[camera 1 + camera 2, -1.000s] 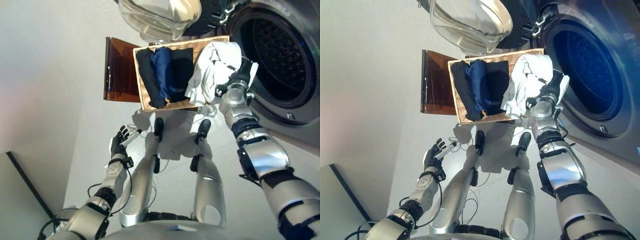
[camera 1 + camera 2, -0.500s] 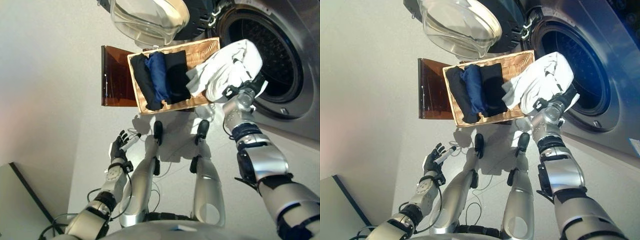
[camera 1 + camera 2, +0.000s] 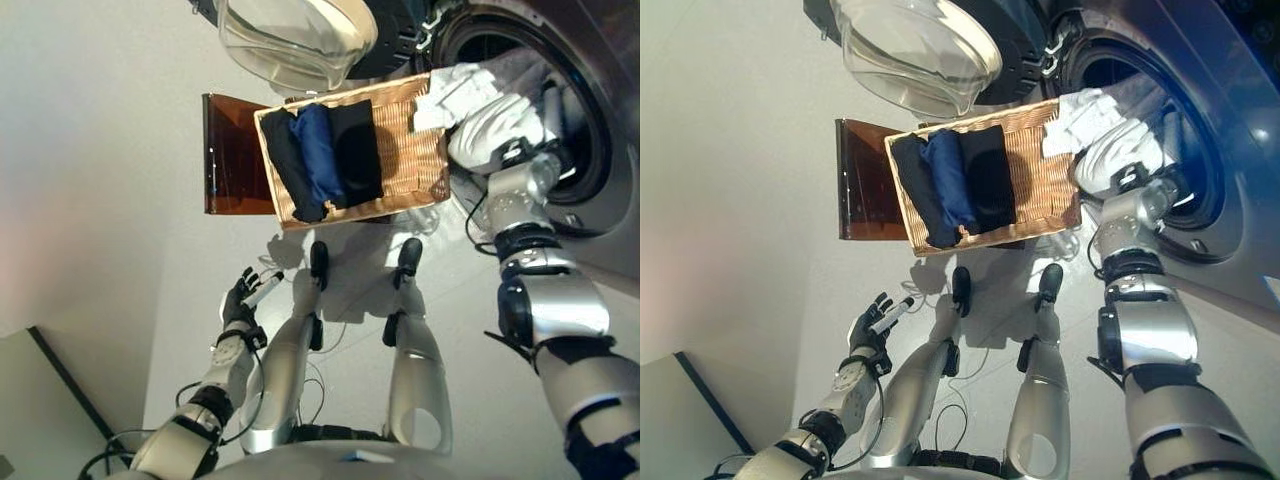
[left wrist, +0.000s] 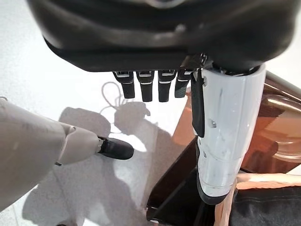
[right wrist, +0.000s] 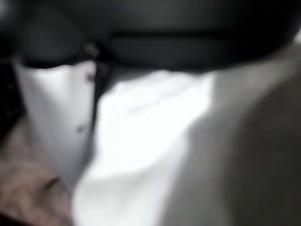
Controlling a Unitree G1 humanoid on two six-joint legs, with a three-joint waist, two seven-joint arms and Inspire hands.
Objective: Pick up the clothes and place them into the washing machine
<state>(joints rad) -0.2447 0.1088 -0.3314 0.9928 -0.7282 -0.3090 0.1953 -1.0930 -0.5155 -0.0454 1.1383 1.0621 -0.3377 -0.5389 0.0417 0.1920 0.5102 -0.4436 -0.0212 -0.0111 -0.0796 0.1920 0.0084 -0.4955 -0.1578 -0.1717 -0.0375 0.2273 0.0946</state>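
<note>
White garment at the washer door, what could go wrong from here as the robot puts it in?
1. Part of the white garment trails over the wicker basket edge, outside the drum opening; if the right hand lets go now, that end may hang out or fall.
2. The trailing cloth could snag the basket rim and drag it.
3. The open washer door hangs close above the basket, so lifting the dark folded clothes next could bump it.
</note>
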